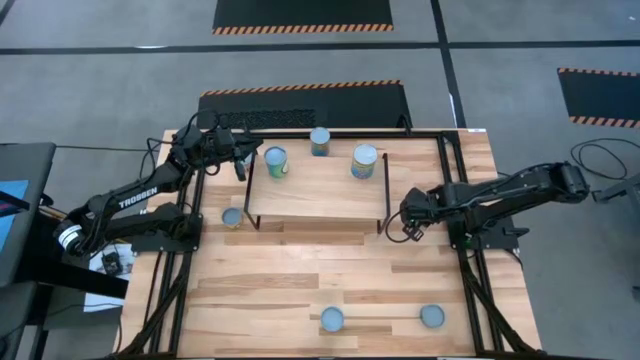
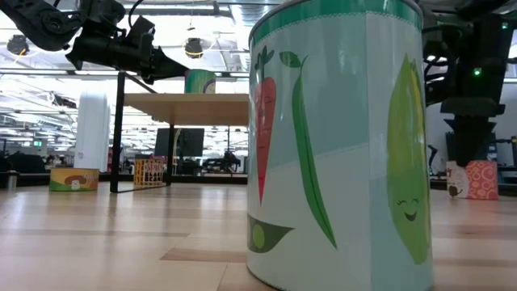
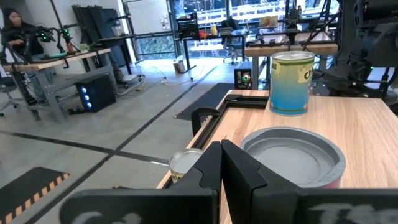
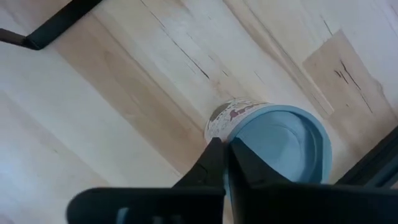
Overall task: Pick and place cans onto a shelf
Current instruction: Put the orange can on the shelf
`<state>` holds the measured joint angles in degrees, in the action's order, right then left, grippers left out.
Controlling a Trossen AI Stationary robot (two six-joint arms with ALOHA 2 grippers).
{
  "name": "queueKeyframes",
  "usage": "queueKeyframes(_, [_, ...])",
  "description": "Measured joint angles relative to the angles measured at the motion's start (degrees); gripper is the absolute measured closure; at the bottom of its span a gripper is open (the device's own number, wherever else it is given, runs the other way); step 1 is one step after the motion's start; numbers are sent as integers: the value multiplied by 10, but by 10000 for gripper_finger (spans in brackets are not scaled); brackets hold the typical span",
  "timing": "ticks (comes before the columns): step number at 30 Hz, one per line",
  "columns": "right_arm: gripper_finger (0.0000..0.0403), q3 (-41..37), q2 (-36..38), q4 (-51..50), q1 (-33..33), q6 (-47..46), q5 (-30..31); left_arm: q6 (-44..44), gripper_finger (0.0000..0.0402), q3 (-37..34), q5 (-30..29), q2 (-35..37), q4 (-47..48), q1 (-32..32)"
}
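- Even, bright overhead light fills the high view; the shelf [image 1: 316,185] casts only a faint soft shadow on the table [image 1: 300,290]
- In the low view ceiling lamps glare, and the nearest can [image 2: 339,145] looms large and slightly soft
- Daylight comes through far windows in the left wrist view

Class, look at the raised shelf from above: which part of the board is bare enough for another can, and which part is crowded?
The shelf is bare along its front half, from the left legs to the right legs. The back edge is crowded: three cans stand there, left can, middle can and right can. The left gripper sits just beside the left can.
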<state>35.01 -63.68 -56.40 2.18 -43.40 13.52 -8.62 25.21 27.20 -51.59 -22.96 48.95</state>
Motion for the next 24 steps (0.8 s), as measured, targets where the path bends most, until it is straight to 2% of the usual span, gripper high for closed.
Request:
queueKeyframes(4, [396,28,-1,-38,11,-1,-27,0,401,0,0,0,0,0])
queueKeyframes(9, [395,111,-1,-104,45,-16,-75,0,402,0,0,0,0,0])
queueKeyframes(13, [396,203,-1,-151,100,-52,-115,0,401,0,0,0,0,0])
queueKeyframes(17, [396,300,-1,-142,173,-90,-152,0,402,0,0,0,0,0])
queueKeyframes(20, [396,373,-10,-108,220,-73,-127,0,401,0,0,0,0,0])
queueKeyframes(24, [396,464,-51,-54,238,50,-41,1,401,0,0,0,-5,0])
